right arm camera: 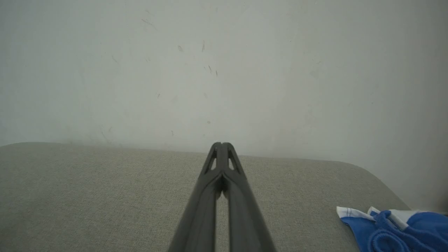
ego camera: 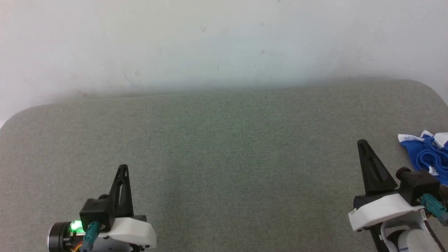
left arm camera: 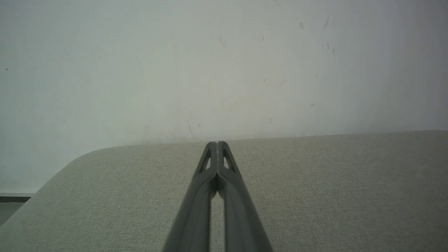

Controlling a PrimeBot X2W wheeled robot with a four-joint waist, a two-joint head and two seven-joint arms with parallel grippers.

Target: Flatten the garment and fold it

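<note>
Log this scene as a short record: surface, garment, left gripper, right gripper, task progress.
surface: grey fabric-covered table, pale wall behind
garment: blue with white trim, crumpled at the table's right edge, partly cut off by the frame
left gripper: shut, empty, over bare table
right gripper: shut, empty, left of the garment, not gripping it
task progress: garment not yet flattened or folded

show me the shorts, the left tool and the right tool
shorts (ego camera: pixel 420 154), head view, crumpled blue fabric
left tool (ego camera: pixel 123 167), head view, shut fingertips
right tool (ego camera: pixel 362 142), head view, shut fingertips
</note>
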